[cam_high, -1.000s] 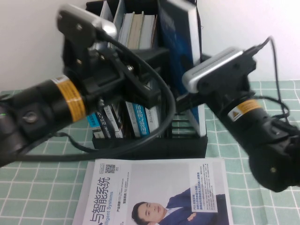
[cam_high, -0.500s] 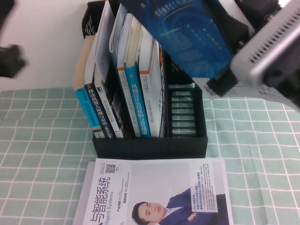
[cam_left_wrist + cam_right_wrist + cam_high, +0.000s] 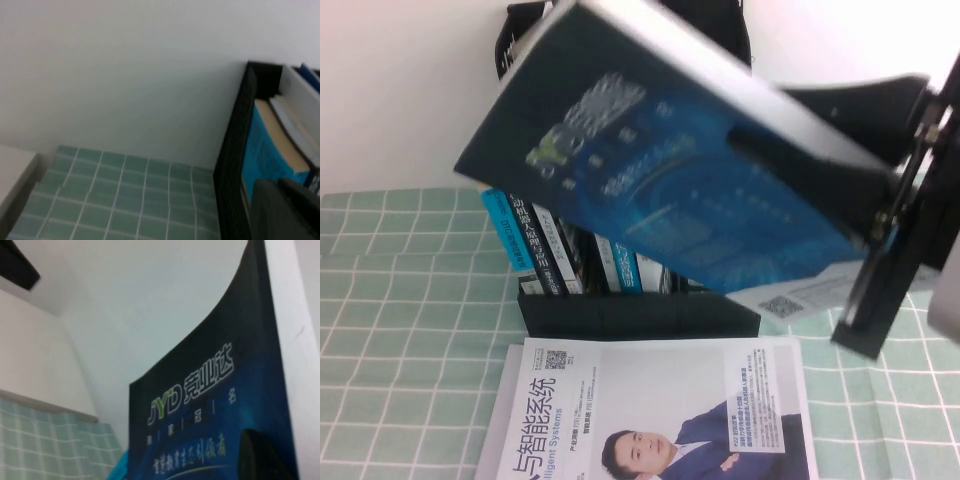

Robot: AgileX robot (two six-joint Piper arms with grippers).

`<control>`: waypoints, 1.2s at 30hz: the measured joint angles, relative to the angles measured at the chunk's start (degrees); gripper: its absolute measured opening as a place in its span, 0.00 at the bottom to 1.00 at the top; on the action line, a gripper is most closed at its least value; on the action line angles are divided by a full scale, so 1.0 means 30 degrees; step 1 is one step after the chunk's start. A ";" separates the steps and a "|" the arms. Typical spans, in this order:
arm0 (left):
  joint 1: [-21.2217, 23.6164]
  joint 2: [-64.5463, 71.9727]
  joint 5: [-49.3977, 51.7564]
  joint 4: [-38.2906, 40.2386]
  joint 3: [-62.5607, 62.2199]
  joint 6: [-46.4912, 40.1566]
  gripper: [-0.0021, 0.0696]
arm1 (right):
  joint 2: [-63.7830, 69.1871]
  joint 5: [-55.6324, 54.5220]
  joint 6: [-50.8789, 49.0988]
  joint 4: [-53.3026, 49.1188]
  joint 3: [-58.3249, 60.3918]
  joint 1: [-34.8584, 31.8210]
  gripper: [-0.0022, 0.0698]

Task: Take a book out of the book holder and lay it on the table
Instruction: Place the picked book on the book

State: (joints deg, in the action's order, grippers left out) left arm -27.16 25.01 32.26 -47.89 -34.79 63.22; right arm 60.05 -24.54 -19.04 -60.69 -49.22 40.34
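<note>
My right gripper (image 3: pixel 772 152) is shut on the book (image 3: pixel 650 170), whose dark blue back faces the camera. It holds the book tilted, high above the black book holder (image 3: pixel 640 315) and close to the camera. In the right wrist view the blue back (image 3: pixel 200 410) takes up much of the frame, with one dark finger (image 3: pixel 260 455) pressed on it. My left gripper (image 3: pixel 287 210) shows only in the left wrist view, beside the holder's outer side wall (image 3: pixel 235 150). The green checked table (image 3: pixel 400 330) lies below.
A white magazine picturing a man in a suit (image 3: pixel 650 410) lies flat on the table just in front of the holder. Blue-spined books (image 3: pixel 535 250) still stand in the holder's left slots. A white wall is behind.
The book has come up out of the holder's right slot and swung toward the camera, tilting over to the left. The left arm left the high view a second ago.
</note>
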 joint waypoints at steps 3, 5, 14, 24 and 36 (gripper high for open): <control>0.0000 -0.1026 0.0202 0.0987 0.1450 0.0000 0.03 | 0.0282 -0.1228 -0.4930 -0.4984 0.0000 0.0000 0.21; 0.0000 -0.1693 0.0291 0.1522 0.2299 0.0000 0.03 | 0.0726 -0.2149 -0.7403 -0.7749 0.0000 0.0000 0.21; 0.0000 -0.3064 0.0439 0.1933 0.3917 0.0000 0.03 | 0.4777 -0.3855 -0.9907 -1.2259 0.0000 0.0034 0.21; 0.0000 -0.3064 0.0439 0.1933 0.3970 -0.0683 0.03 | 0.7998 -0.1064 -0.8569 -1.3078 -0.2577 0.0034 0.21; 0.0000 -0.3064 0.0404 0.1898 0.4527 -0.1476 0.03 | 1.0143 0.0270 -0.8050 -1.3562 -0.5561 0.0034 0.21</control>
State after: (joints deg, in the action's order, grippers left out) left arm -27.16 15.82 33.47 -42.19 -21.21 58.79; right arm 90.48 -23.73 -43.19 -101.38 -65.91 40.44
